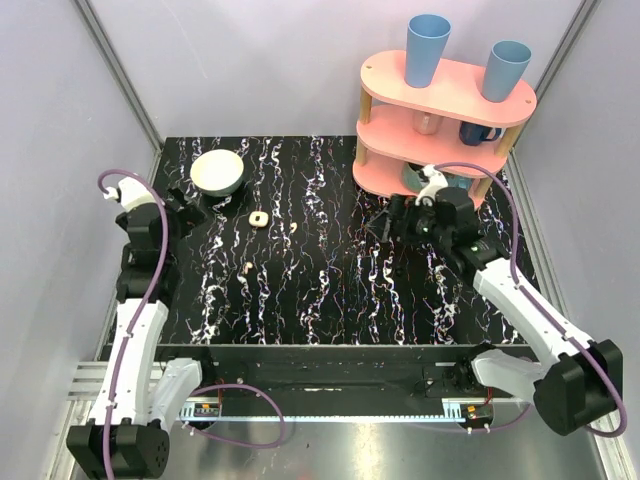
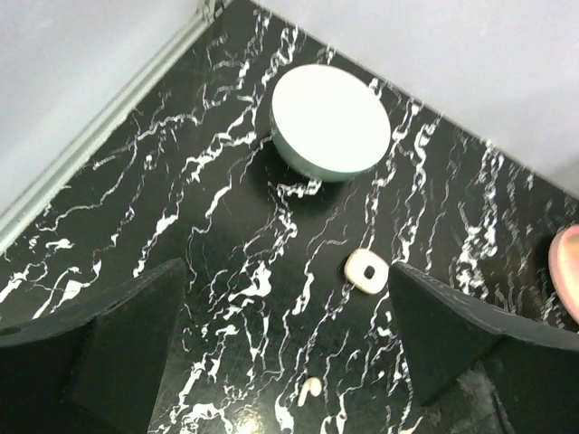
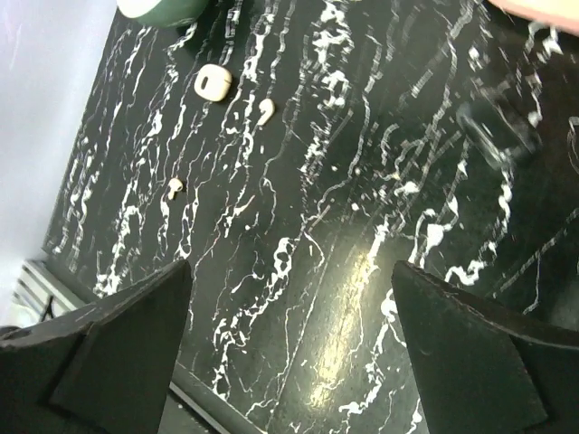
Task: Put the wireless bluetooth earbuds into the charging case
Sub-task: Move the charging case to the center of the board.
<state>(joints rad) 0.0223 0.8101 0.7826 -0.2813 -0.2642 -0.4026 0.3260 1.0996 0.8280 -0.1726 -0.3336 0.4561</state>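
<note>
We see the case (image 1: pixel 257 219), a small cream rounded square with a darker centre, lying flat on the black white-veined desk (image 1: pixel 330 300). Nothing touches it. In the left wrist view the case (image 2: pixel 365 270) shows between the fingers; in the right wrist view the case (image 3: pixel 213 82) sits near the top left.

The first earbud (image 1: pixel 294 227), a tiny cream piece, lies just right of the case but apart from it. It shows in the right wrist view (image 3: pixel 265 110). The second earbud (image 1: pixel 246 267) lies on the desk nearer the arms than the case and slightly left of it. It shows in both wrist views (image 2: pixel 309 389) (image 3: pixel 175 187).

Beyond the case and to its left stands a cream bowl (image 1: pixel 218 172). Far right of the case stands a pink three-tier shelf (image 1: pixel 440 120) with two blue cups (image 1: pixel 427 50) on top.

The left gripper (image 1: pixel 185 210) hovers left of the case, jaws spread wide and holding nothing. The right gripper (image 1: pixel 385 220) hovers well to the right of the case, jaws also wide apart and empty.
</note>
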